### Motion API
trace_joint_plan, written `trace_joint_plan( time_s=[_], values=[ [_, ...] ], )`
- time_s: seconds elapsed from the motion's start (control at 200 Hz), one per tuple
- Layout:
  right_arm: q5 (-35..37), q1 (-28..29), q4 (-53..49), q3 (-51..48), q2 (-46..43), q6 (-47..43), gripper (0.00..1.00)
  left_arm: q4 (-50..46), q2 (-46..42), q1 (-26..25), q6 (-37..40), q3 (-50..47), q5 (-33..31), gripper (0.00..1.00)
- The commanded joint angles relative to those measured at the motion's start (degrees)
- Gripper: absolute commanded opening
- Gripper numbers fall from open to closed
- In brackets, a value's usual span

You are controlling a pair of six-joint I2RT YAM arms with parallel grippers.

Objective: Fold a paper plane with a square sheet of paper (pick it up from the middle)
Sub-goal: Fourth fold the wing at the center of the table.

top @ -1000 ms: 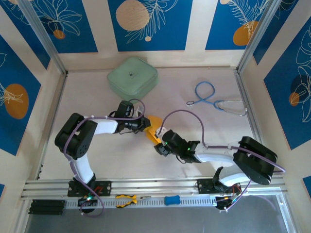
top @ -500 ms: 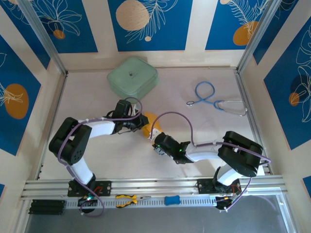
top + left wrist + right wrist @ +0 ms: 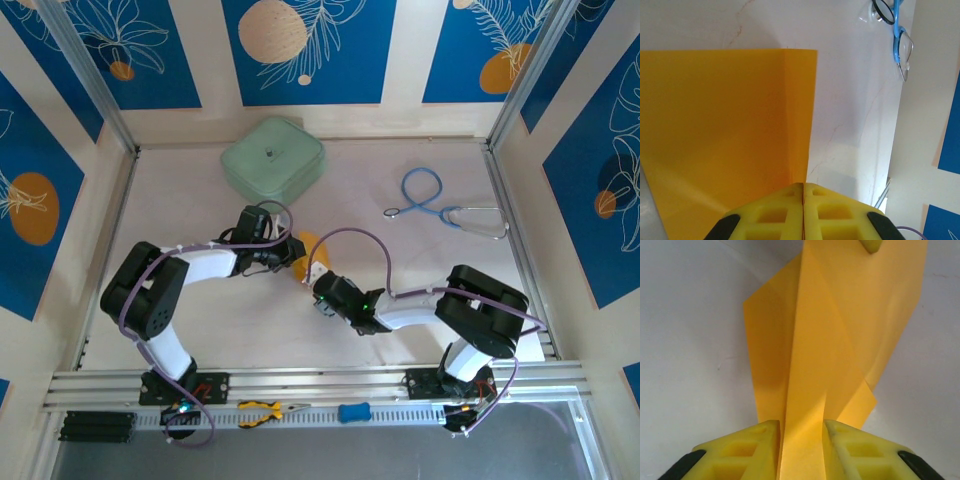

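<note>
Between the parted jaws of the right gripper (image 3: 800, 426) stands the fold worth pinching; the left gripper (image 3: 803, 186) clamps the light, floppy-looking square sheet of paper (image 3: 830, 340).

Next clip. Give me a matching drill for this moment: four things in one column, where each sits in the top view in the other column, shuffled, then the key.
Things
1. square sheet of paper
2. mint-green case
3. blue stethoscope
4. yellow-handled pliers

Places
A. far right part of the table
B. on the metal rail at the near edge
C. middle of the table
D. far side, left of centre

Pairs: 1-C, 2-D, 3-A, 4-B
</note>
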Motion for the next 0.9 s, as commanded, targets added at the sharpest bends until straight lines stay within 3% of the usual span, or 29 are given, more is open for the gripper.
trace_joint_plan(
  time_s=[0.0, 0.39, 0.895],
  values=[
    [0.52, -0.31, 0.17, 0.74, -0.07, 1.63, 0.28, -1.5, -0.34, 0.02, 0.44, 0.67, 0.23, 0.09],
    [2.23, -0.38, 0.98, -0.04, -0.59, 2.08, 0.34, -1.96, -0.65, 0.0, 0.37, 0.78, -0.2, 0.05],
    [0.49, -1.24, 4.41, -2.4, -2.27, 1.11, 0.3, -2.77, -0.28, -0.02, 0.69, 1.55, 0.41, 0.05]
  ],
)
